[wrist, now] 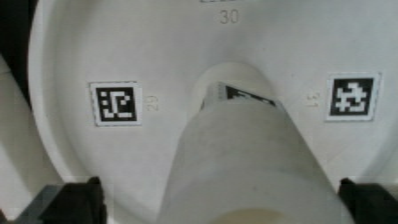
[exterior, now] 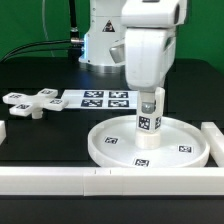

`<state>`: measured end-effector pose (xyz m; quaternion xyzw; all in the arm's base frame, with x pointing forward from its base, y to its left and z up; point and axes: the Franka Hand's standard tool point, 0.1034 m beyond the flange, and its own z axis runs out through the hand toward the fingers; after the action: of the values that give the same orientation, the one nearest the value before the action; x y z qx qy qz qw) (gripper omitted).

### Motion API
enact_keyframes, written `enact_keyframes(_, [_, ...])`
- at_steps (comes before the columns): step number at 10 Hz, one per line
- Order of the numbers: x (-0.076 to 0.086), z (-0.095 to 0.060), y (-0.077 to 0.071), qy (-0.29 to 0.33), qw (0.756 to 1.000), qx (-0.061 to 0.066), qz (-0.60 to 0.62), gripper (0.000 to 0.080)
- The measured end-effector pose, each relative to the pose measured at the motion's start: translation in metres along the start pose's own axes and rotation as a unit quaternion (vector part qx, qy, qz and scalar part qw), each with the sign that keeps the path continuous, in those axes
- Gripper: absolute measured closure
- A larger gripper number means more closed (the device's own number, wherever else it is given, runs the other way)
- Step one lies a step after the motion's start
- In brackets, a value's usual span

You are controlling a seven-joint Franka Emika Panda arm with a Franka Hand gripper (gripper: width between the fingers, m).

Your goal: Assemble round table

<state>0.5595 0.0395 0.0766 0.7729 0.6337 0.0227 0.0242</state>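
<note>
On the black desk (exterior: pixel 40 140), against a green backdrop, the marker board (exterior: pixel 105 98) lies behind the round disc (exterior: pixel 185 150). The post (exterior: pixel 148 123) stands upright on the disc; my claw (exterior: pixel 150 103) straddles it, spread wide, not gripping. The cross-shaped foot (exterior: pixel 28 103) lies apart; white border bars (exterior: pixel 60 180) edge the desk.

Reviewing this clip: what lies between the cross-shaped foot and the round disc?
In the exterior view, the marker board lies between the cross-shaped foot and the round disc; otherwise bare dark table.

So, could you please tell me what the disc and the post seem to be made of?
Disc: probably hard white plastic with a matte finish; it has an even colour, a moulded rim and stuck-on printed tags. Post: likely the same matte white plastic, with a smooth uniform surface and tags.
</note>
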Motion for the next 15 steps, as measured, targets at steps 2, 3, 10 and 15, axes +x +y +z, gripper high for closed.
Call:
enact_keyframes(2, [-0.0039,0.0007,0.0012,-0.005,0.997,0.001,-0.075,0.0151])
enact_keyframes(3, [-0.0048,0.0011,0.0011,-0.009,0.994,0.001,-0.105,0.0151])
enact_keyframes(10, [0.0018,0.0011,-0.0011,-0.017,0.987,0.000,-0.161,0.0151])
enact_keyframes(15, [0.0002,0.0015,-0.0010,-0.018,0.989,0.000,-0.145,0.0393])
